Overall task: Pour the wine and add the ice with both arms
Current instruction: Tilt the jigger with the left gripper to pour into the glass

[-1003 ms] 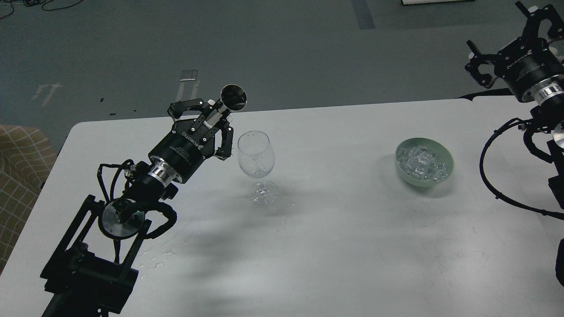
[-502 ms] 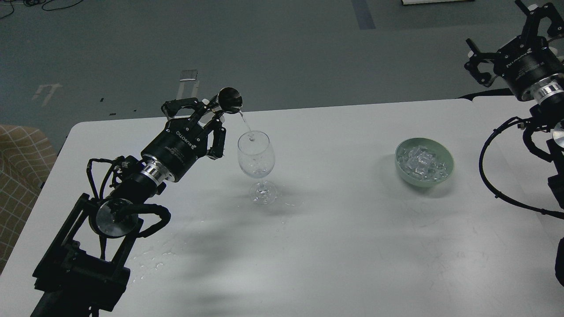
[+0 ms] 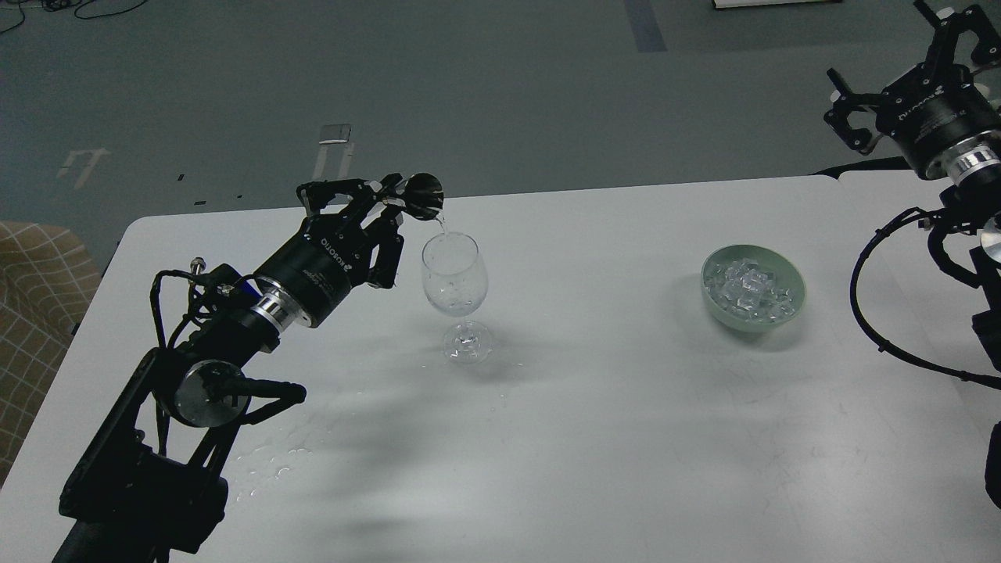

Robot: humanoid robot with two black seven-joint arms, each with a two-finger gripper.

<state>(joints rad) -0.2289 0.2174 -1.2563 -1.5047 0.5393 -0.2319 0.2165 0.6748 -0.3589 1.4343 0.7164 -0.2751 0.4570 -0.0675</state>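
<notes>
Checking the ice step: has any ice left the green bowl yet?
No, the ice is heaped in the green bowl, and the right claw holds nothing.

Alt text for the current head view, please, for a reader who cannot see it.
The left gripper tips a small metal cup, pouring a thin clear stream into a stemmed wine glass on a white table. A green bowl of ice sits right; the right gripper hangs open above.
</notes>
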